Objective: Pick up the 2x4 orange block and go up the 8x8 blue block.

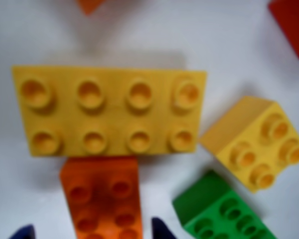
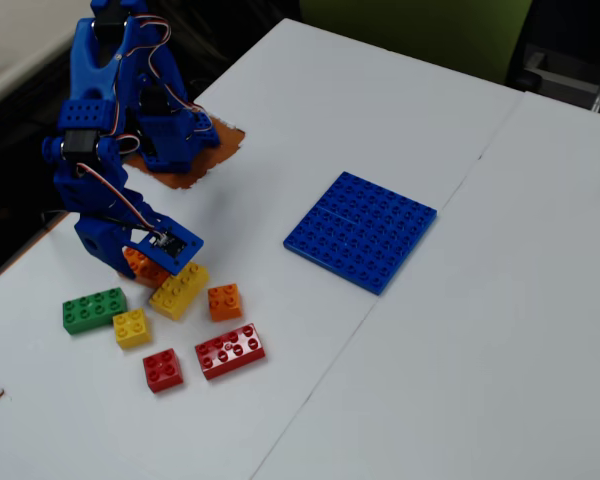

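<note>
My hand [image 1: 92, 234] hangs open astride the 2x4 orange block [image 1: 103, 199] on the table [image 2: 400, 110], well apart from the 8x8 blue block [image 2: 361, 230]

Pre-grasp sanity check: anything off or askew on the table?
Nothing damaged or spilled. Loose bricks lie scattered at mixed angles; the orange 2x4 sits tight against the yellow 2x4. The blue baseplate lies flat and bare.

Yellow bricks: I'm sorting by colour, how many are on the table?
2. The long yellow brick lies beside the arm's jaws, touching the 2x4 orange block. The small yellow brick sits right of the green brick. The arm may hide more.
</note>
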Robot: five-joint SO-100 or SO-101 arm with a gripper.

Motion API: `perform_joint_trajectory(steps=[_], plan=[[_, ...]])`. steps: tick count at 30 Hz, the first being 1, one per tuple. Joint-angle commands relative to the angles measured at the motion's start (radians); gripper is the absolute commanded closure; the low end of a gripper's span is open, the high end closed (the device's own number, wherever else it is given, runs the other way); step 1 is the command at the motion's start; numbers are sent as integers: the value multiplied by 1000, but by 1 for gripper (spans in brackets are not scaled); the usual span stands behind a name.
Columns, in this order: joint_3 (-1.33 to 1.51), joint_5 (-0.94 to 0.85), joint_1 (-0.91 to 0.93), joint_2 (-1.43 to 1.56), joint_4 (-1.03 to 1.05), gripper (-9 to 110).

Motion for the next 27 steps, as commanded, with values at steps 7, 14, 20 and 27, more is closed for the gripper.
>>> perform_joint_trajectory(steps=[7,14,20,27], plan=[[-35,-8,-3,-35,-21,75],[-9,2,-3,-41,-43,78],[21,3,-2,-44,-75,81],[54,34,-9,-17,-84,99]])
